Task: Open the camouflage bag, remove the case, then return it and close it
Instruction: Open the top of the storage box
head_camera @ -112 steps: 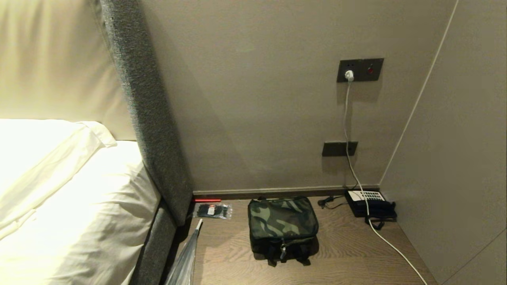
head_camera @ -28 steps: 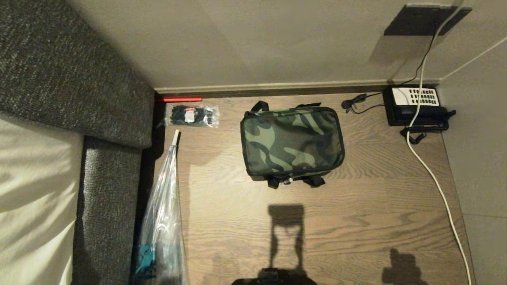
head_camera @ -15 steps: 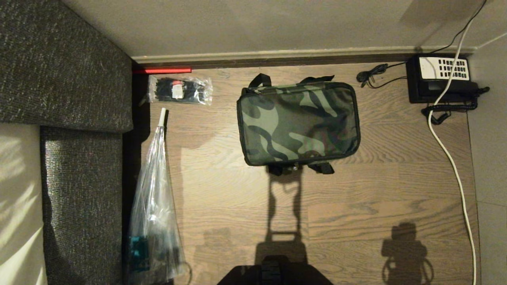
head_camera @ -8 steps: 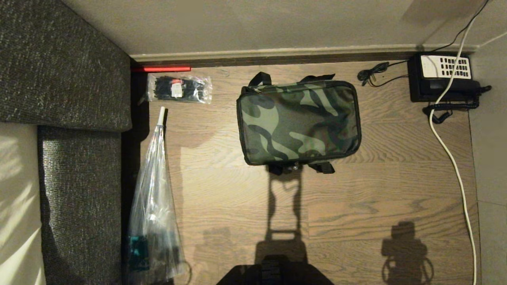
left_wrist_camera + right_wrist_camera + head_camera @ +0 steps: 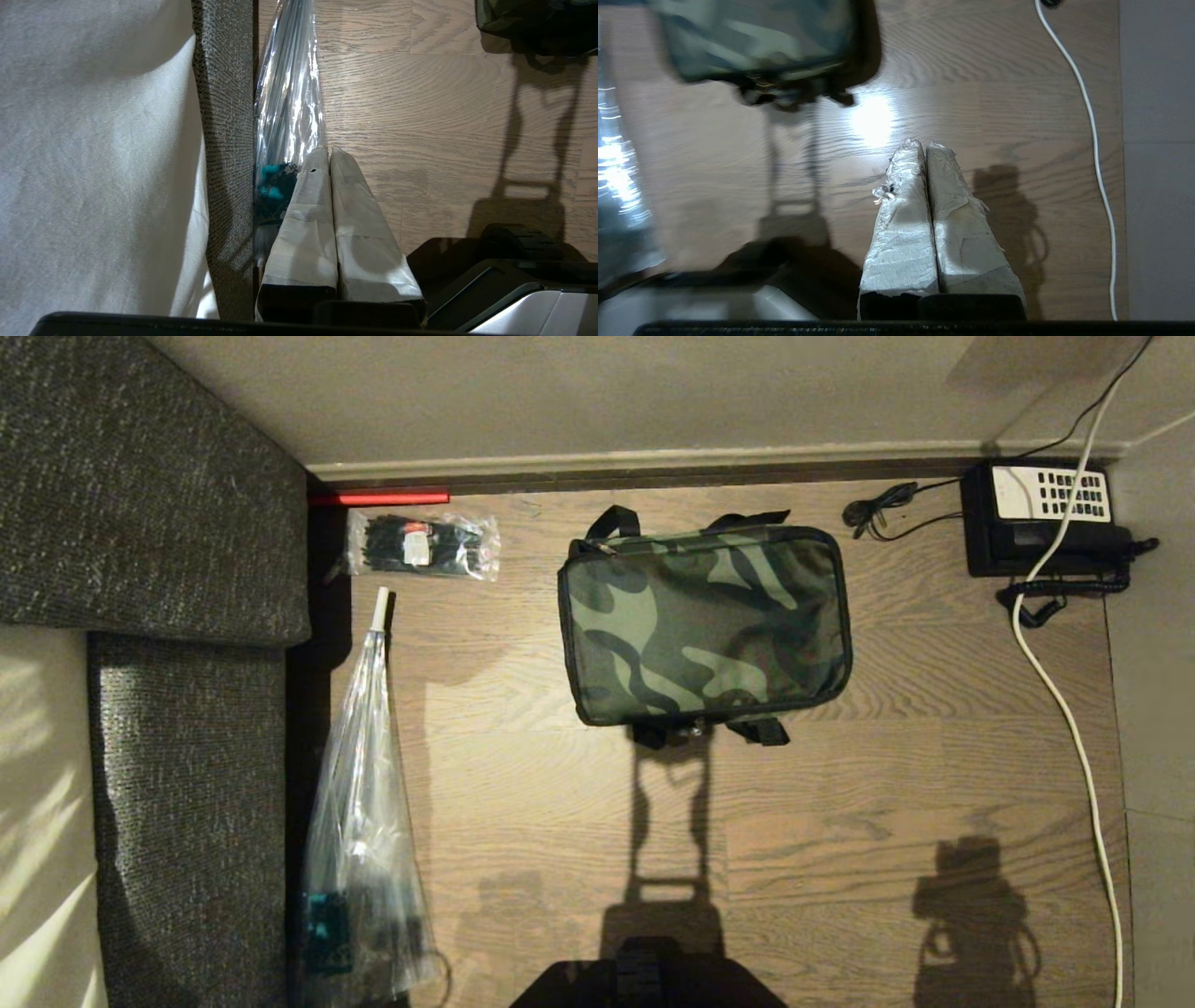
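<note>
Still zipped, boxy green-camouflage fabric bag [image 5: 704, 621] mid-floor [image 5: 840, 784], buckles nearest; right pincer [image 5: 924, 145] pressed together, well short, left pincer [image 5: 328, 151] likewise by plastic-sleeved umbrella [image 5: 359, 821]; risks: soft lid dragging whole bag, snagging white cable [image 5: 1064, 719].

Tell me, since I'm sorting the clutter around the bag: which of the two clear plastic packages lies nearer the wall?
The small flat packet of black items, just below the red strip at the baseboard. The other, the long clear umbrella sleeve, stretches away from the wall along the bed frame.
</note>
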Controlling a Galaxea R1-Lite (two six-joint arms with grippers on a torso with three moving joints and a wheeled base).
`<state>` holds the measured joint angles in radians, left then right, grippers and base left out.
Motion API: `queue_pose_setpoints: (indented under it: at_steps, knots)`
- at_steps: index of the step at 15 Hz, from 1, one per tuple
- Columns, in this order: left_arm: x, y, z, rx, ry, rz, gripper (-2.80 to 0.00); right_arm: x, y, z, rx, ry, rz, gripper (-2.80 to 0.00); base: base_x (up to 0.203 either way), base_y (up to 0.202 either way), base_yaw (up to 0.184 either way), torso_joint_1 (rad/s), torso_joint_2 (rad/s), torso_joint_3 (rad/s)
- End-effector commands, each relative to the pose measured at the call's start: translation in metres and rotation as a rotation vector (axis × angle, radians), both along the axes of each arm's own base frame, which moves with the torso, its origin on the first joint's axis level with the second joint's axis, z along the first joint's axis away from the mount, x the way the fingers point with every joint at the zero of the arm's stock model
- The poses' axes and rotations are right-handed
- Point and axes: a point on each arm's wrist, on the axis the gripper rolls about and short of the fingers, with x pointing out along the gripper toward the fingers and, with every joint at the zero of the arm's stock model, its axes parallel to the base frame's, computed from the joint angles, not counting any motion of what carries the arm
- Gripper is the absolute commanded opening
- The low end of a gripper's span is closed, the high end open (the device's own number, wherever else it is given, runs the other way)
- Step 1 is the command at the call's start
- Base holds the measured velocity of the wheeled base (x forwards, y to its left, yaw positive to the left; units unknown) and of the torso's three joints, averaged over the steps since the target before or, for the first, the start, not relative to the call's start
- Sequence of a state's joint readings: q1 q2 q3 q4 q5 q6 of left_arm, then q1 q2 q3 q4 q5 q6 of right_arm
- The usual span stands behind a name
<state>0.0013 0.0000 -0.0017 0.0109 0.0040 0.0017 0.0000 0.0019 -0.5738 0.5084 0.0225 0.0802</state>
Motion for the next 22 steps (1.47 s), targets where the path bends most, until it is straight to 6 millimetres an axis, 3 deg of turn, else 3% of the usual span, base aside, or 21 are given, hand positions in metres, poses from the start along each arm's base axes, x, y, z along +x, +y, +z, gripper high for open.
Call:
queue_pose_setpoints:
  at_steps: [1,3,5,7,9,11,13,15,18,22]
  knots:
    - [0.000,0.000,0.000,-0.005,0.000,0.002,-2.80,-0.022,0.000,0.001,0.024,0.264,0.013,-2.80,0.000,0.000,0.000,0.000,0.00,0.000]
    - [0.000,0.000,0.000,-0.002,0.000,0.001,-2.80,0.003,0.000,0.027,0.103,0.451,0.024,-2.80,0.000,0.000,0.000,0.000,0.00,0.000]
    - [0.000,0.000,0.000,-0.002,0.000,0.001,-2.80,0.061,0.001,0.057,0.168,0.648,0.039,-2.80,0.000,0.000,0.000,0.000,0.00,0.000]
    - [0.000,0.000,0.000,-0.002,0.000,0.001,-2.80,0.129,0.003,0.072,0.203,0.761,0.050,-2.80,0.000,0.000,0.000,0.000,0.00,0.000]
    - [0.000,0.000,0.000,-0.002,0.000,0.001,-2.80,0.199,0.005,0.064,0.194,0.841,0.072,-2.80,0.000,0.000,0.000,0.000,0.00,0.000]
    - [0.000,0.000,0.000,-0.002,0.000,0.001,-2.80,0.258,0.013,0.040,0.151,0.865,0.122,-2.80,0.000,0.000,0.000,0.000,0.00,0.000]
    - [0.000,0.000,0.000,-0.002,0.000,0.001,-2.80,0.308,0.034,0.019,0.121,0.733,0.214,-2.80,0.000,0.000,0.000,0.000,0.00,0.000]
    - [0.000,0.000,0.000,-0.002,0.000,0.001,-2.80,0.323,0.071,0.000,0.134,0.687,0.342,-2.80,0.000,0.000,0.000,0.000,0.00,0.000]
    - [0.000,0.000,0.000,-0.002,0.000,0.001,-2.80,0.318,0.113,-0.010,0.173,0.699,0.463,-2.80,0.000,0.000,0.000,0.000,0.00,0.000]
    - [0.000,0.000,0.000,-0.002,0.000,0.001,-2.80,0.318,0.139,-0.032,0.157,0.688,0.548,-2.80,0.000,0.000,0.000,0.000,0.00,0.000]
